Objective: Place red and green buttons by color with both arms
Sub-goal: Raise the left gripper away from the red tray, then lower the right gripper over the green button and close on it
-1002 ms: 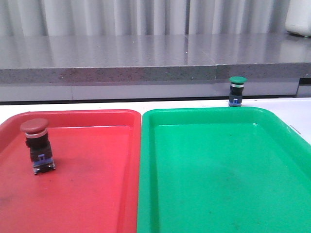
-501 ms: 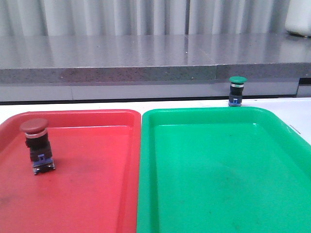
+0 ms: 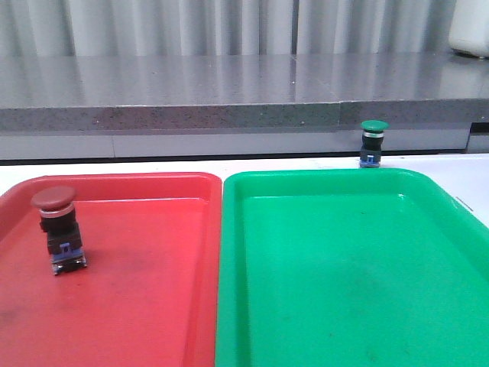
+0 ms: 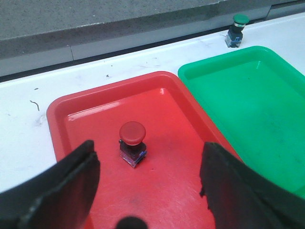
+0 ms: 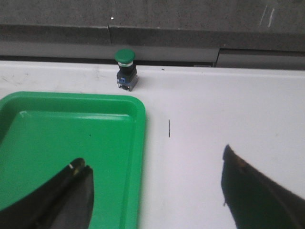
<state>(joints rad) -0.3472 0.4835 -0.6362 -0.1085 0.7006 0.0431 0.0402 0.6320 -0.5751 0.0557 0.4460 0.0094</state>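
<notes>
The red button (image 3: pixel 58 228) stands upright in the red tray (image 3: pixel 153 306), near its left side; it also shows in the left wrist view (image 4: pixel 132 143). The green button (image 3: pixel 372 143) stands on the white table just behind the green tray (image 3: pixel 344 290); it also shows in the right wrist view (image 5: pixel 126 68). My left gripper (image 4: pixel 149 167) is open and empty above the red tray, the red button ahead of its fingers. My right gripper (image 5: pixel 153 169) is open and empty over the green tray's right rim (image 5: pixel 138 157), well short of the green button. Neither gripper shows in the front view.
A grey stone ledge (image 3: pixel 229 92) runs behind the table. A white object (image 3: pixel 470 27) stands on it at far right. The two trays sit side by side, touching. White tabletop (image 5: pixel 214 119) lies to the right of the green tray.
</notes>
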